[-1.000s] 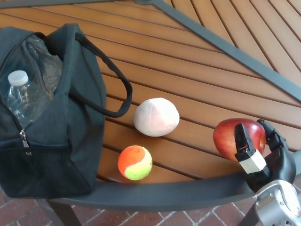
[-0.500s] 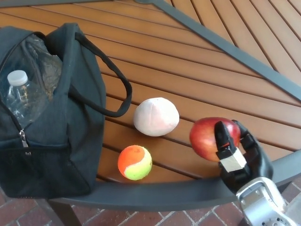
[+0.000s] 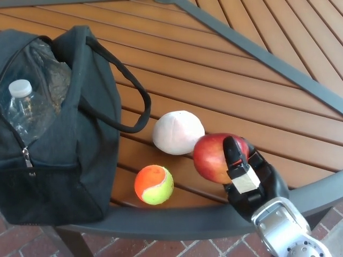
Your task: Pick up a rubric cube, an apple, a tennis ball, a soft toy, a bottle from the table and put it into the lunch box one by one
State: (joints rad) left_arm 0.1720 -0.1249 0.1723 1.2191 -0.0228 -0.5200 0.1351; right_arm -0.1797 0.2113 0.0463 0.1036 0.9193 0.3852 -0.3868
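Above the table edge, the right hand (image 3: 244,171) clamps the apple (image 3: 213,158) for carrying toward the lunch box (image 3: 86,160).

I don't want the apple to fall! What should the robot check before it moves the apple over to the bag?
1. Grip: the right hand is closed on the shiny red apple, fingers on its right side. Ok.
2. Bag open: the dark grey fabric lunch bag is unzipped at the top. Ok.
3. Room inside: a clear plastic bottle with a white cap already lies in the opening; the free space beside it is hidden. Cannot tell.
4. Path: the white round soft toy sits right beside the apple, towards the bag. Not ok, so lift over it.
5. The orange and yellow tennis ball lies lower down, off the direct line. Ok.
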